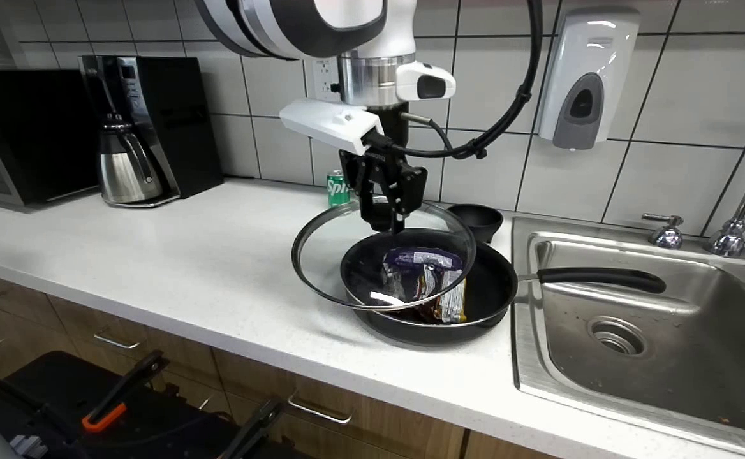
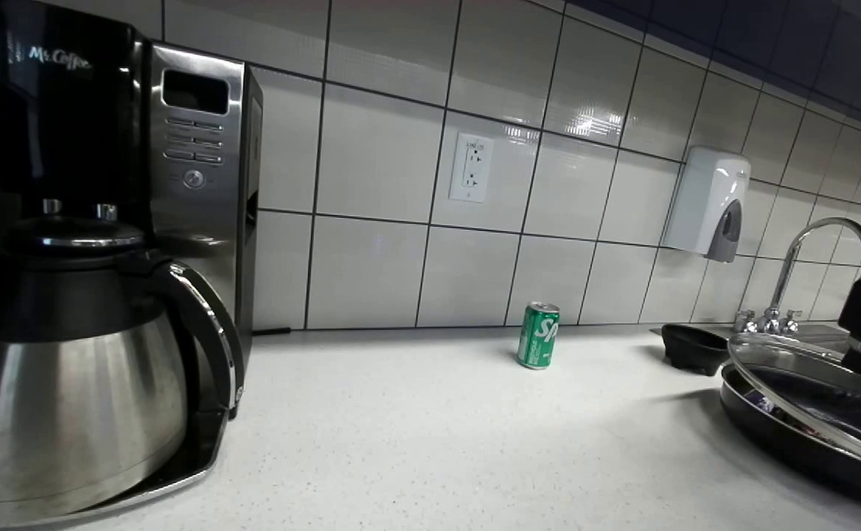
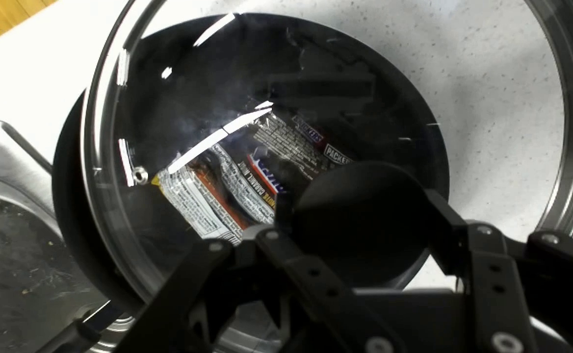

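Note:
My gripper (image 1: 386, 220) is shut on the round black knob (image 3: 360, 220) of a clear glass lid (image 1: 321, 268). The knob sits between both fingers in the wrist view. The lid is tilted and offset over a black frying pan (image 1: 497, 280), covering part of it. The lid (image 2: 799, 422) and pan (image 2: 777, 446) also show at the edge of an exterior view. I cannot tell whether the lid's lower edge touches the pan. Several candy packets (image 1: 433, 280), one printed Snickers, lie in the pan and show through the glass in the wrist view (image 3: 247, 181).
The pan's handle (image 1: 602, 278) reaches over the steel sink (image 1: 525, 363). A black bowl (image 1: 479, 220) and a green Sprite can (image 1: 337, 189) stand behind the pan. A coffee maker (image 1: 184, 127) and microwave (image 1: 28, 127) stand along the wall. A soap dispenser (image 1: 592, 70) hangs above.

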`<state>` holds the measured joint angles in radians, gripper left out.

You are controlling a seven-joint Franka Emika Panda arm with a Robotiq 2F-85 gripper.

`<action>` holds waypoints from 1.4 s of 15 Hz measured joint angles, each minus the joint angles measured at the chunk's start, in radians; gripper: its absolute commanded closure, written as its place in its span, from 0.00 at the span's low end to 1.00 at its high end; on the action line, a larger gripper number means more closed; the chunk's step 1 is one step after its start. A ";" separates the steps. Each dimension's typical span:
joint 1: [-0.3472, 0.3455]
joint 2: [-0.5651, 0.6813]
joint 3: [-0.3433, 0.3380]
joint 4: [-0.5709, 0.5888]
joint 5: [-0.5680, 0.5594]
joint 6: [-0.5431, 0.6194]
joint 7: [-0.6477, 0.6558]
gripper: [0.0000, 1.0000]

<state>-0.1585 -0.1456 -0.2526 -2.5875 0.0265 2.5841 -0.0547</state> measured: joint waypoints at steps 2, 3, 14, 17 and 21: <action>-0.003 0.003 -0.022 0.006 0.050 0.005 -0.041 0.61; -0.005 0.007 -0.033 0.011 0.072 0.005 -0.059 0.61; -0.050 0.061 -0.077 0.114 0.113 -0.100 -0.089 0.61; -0.055 0.100 -0.077 0.144 0.134 -0.110 -0.090 0.61; -0.056 0.166 -0.076 0.193 0.167 -0.115 -0.091 0.61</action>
<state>-0.2144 0.0205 -0.3281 -2.3949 0.1933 2.4692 -0.1457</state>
